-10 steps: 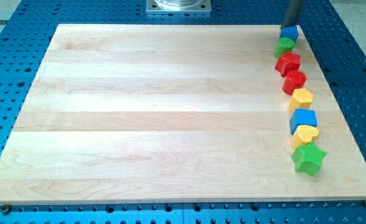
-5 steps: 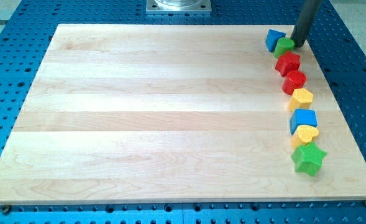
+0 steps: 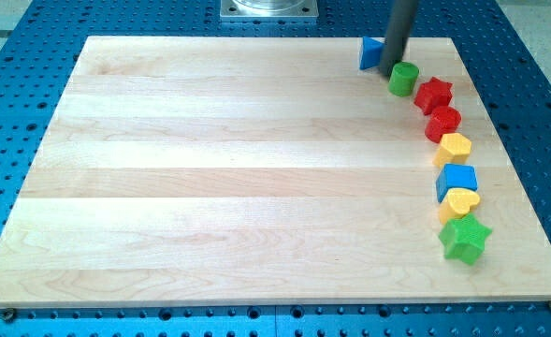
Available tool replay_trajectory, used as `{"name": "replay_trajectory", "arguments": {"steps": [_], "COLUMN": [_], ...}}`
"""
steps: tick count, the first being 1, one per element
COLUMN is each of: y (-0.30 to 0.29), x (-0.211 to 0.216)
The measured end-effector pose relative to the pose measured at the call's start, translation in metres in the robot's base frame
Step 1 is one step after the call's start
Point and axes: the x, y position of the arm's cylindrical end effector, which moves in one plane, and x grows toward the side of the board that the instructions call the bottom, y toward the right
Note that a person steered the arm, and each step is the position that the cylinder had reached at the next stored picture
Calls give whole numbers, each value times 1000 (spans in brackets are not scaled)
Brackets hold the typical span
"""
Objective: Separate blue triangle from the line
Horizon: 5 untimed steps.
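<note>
1. Worktop [image 3: 238,187]: one pale wooden board on a blue perforated base [image 3: 537,112]. One grey metal plate [image 3: 268,9] sits at the view's top edge, well to the view's left of my tip.

2. Rod: one dark straight rod comes down from the view's top. My tip [image 3: 388,71] rests on the worktop near its top right area. There is no pincer on this arm, so no wide, narrow or holding state applies.

3. Blocks, eight in all, by colour: two blue, two green, two red, two yellow.

4. Green star [image 3: 465,238]: lowest block, far below my tip and to the view's right.

5. Blue cube-like block [image 3: 456,178]: one, between the two yellow blocks, well below my tip.

6. Red blocks, two: a red star [image 3: 434,94] just right of and below my tip, and a red rounded block [image 3: 442,122] touching it from below.

7. Yellow blocks, two: a yellow hexagonal block [image 3: 454,148] above the blue cube, and a yellow heart [image 3: 459,202] beneath it.

8. Green cylinder [image 3: 403,79]: one, just beside my tip on the view's right, near the red star.

9. Blue triangle [image 3: 371,53]: one, touching or just beside the rod on the view's left, slightly above my tip, partly hidden by the rod. It stands apart from the curved row formed by the other seven blocks.
</note>
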Motion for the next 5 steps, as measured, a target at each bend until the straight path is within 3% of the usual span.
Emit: {"name": "replay_trajectory", "arguments": {"steps": [1, 3, 4, 5], "y": [8, -21, 2, -54], "x": [-24, -29, -38, -35]}}
